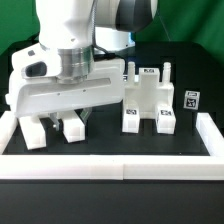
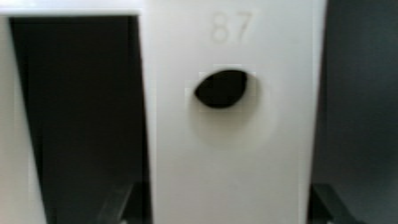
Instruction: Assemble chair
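Observation:
A white chair part (image 2: 228,150) with a round dark hole (image 2: 221,89) and the number 87 fills the wrist view. My gripper (image 2: 231,205) stands with one dark finger (image 2: 130,205) against each side of it. In the exterior view my gripper (image 1: 58,120) is low over the black table at the left, with white blocky ends of the part (image 1: 35,130) showing under the hand. The larger chair piece (image 1: 148,100), white, blocky and carrying square tags, stands apart on the exterior view's right of my gripper.
A long white rail (image 1: 110,165) edges the black table at the front and along both sides. A small tagged white piece (image 1: 190,98) sits at the far right behind the chair piece. A green backdrop stands behind.

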